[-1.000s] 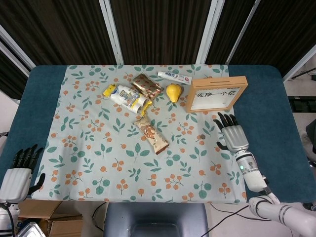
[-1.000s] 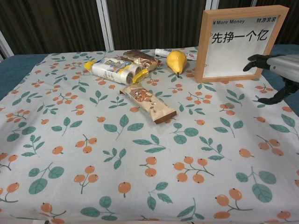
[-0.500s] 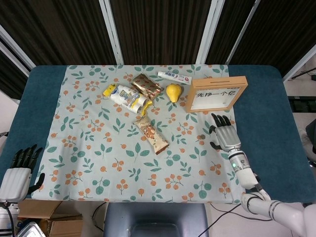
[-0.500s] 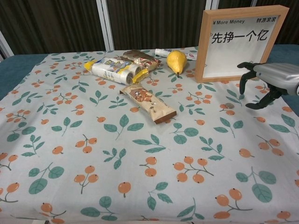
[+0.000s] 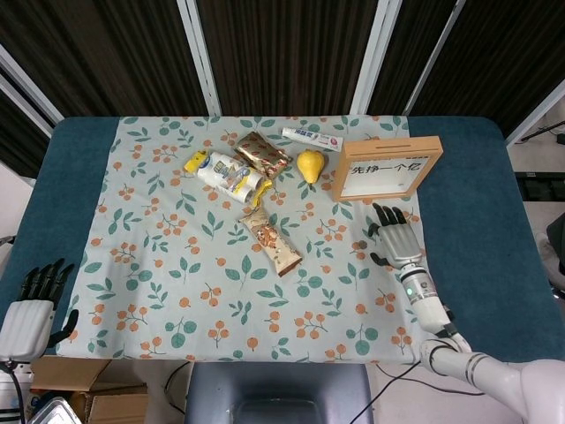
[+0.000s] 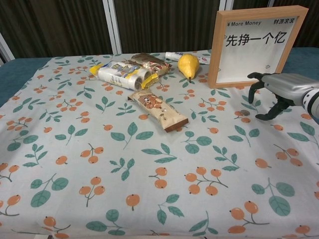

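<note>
My right hand (image 5: 394, 235) (image 6: 275, 89) hovers palm down over the patterned cloth (image 5: 203, 274), fingers spread and holding nothing. It sits just in front of the wooden framed sign (image 5: 386, 167) (image 6: 254, 44). A small coin (image 5: 360, 244) (image 6: 245, 113) lies on the cloth just left of its fingertips. My left hand (image 5: 33, 305) hangs open off the table's near left corner, far from everything; the chest view does not show it.
A yellow pear (image 5: 310, 165) (image 6: 188, 65), a toothpaste tube (image 5: 311, 138), a gold snack packet (image 5: 262, 153), a white and yellow wrapped roll (image 5: 229, 175) (image 6: 121, 75) and a nut bar (image 5: 271, 241) (image 6: 157, 110) lie mid-table. Blue table surface (image 5: 477, 212) borders the cloth. A cardboard box (image 5: 75, 389) sits below.
My right hand has slid left across the cloth toward the coin, keeping its fingers spread. The left hand and the objects have stayed put.
</note>
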Available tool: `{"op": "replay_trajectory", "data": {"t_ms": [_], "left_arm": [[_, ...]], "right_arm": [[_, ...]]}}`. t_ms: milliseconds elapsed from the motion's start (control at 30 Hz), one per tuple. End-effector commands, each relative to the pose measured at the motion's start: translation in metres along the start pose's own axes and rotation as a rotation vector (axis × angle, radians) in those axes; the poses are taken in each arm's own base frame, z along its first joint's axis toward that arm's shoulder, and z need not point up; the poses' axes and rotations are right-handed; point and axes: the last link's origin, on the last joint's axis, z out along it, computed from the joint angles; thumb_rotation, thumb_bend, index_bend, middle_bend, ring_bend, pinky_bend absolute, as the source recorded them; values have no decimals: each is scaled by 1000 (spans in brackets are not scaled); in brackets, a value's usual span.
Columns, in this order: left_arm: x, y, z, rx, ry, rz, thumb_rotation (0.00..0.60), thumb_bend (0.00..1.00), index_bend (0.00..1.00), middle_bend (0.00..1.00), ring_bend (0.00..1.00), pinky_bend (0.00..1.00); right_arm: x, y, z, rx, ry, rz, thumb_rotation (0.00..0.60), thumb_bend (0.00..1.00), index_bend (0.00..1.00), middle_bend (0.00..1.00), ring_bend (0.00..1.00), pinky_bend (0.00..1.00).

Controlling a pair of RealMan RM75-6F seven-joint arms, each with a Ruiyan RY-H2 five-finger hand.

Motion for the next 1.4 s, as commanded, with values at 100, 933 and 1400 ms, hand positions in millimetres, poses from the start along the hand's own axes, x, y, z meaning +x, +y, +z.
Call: {"op": "replay_trajectory", "data": {"t_ms": [100,933,1400], "left_arm": [[1,-1,0,3,4,-3,600,417,0,0,0,0],[0,-5,0,13,-3,-4,600,415,0,0,0,0],[0,-6,0,15,-5,-7,600,415,0,0,0,0]], "right_arm": [[-7,-6,4,4,-7,-2,600,428,514,0,0,0],[-13,-12,4,23,6,7,600,429,546,6,0,0],[-14,-15,4,29,0,14,600,428,537,6,0,0]]}}
